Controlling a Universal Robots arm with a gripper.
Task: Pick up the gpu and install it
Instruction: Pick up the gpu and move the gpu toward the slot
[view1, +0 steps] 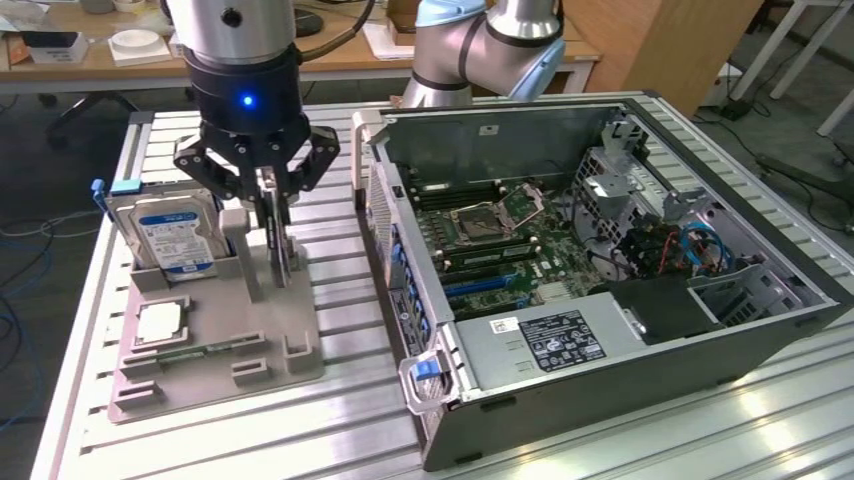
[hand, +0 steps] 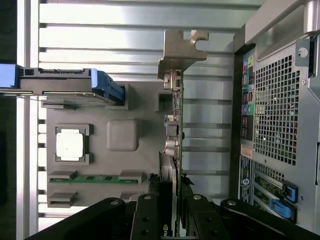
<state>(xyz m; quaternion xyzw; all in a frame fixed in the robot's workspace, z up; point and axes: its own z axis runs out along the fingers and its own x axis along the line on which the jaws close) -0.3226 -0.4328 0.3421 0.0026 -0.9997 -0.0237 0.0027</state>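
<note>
One gripper (view1: 271, 215) | jaws clamped on gpu (view1: 279, 262) | gpu upright above grey holder (view1: 254, 345) | hard drive (view1: 167, 235) alongside

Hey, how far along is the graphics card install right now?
Done: nothing is installed. No card stands on the green motherboard inside the open black computer case.
In hand: the black gripper is down over the top edge of the thin dark gpu card, which hangs upright over the grey plastic holder tray, already lifted.
Left: carrying the card over and seating it in the case.
</note>
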